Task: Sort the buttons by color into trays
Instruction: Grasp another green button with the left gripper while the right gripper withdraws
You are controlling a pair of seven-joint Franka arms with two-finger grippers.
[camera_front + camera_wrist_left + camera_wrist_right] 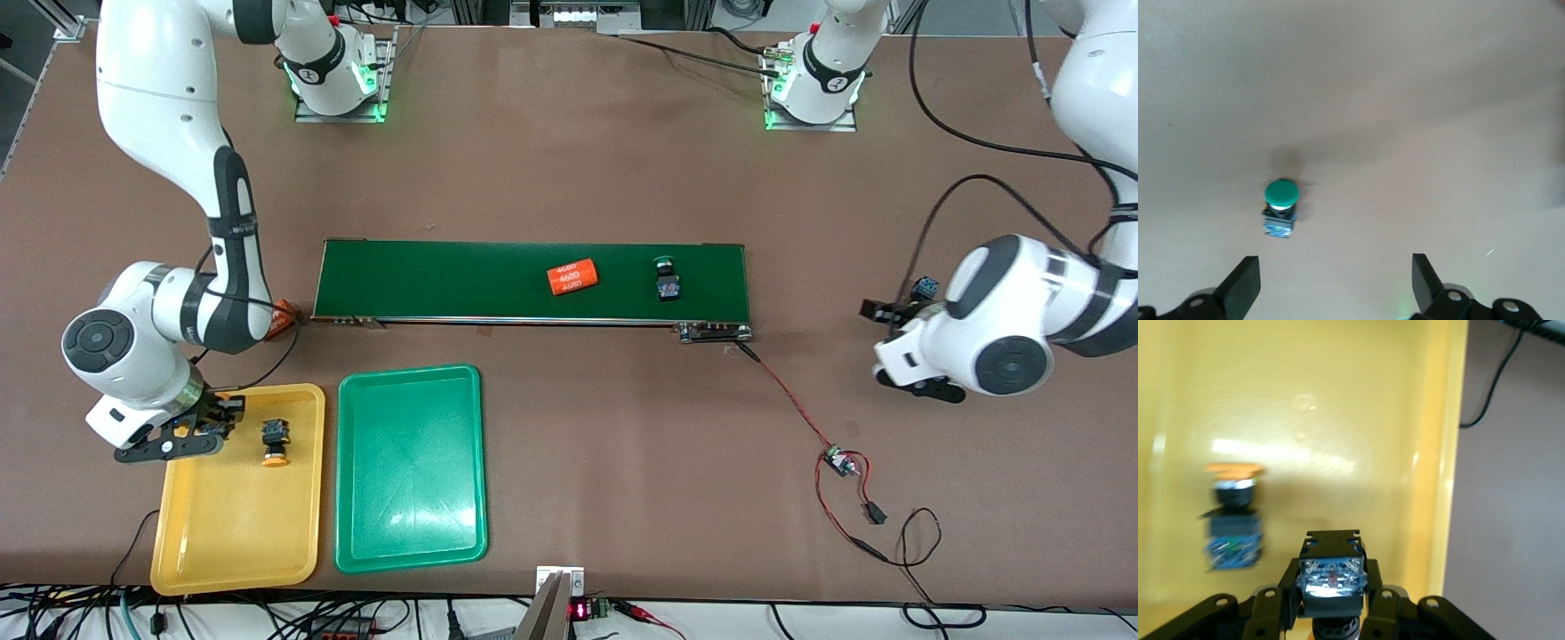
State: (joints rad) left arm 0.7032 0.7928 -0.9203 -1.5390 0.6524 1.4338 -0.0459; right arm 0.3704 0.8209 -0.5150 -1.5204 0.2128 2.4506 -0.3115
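My right gripper [209,425] hangs over the yellow tray [231,533], at the tray's end nearer the conveyor. It is shut on a button [1331,579] with a black-and-blue body, whose cap is hidden. A yellow-orange button [276,442] lies on its side in that tray and also shows in the right wrist view [1235,520]. The green tray [411,524] is beside the yellow one. A green button [667,277] lies on the conveyor. Another green button [1280,207] lies on the table by my left gripper [1335,283], which is open and empty. This button also shows in the front view [926,286].
An orange cylinder marked 4680 [572,277] lies on the dark-green conveyor belt [444,280]. Red and black wires with a small board [840,462] trail from the conveyor's end toward the front camera. An orange object [283,316] sits at the conveyor's other end.
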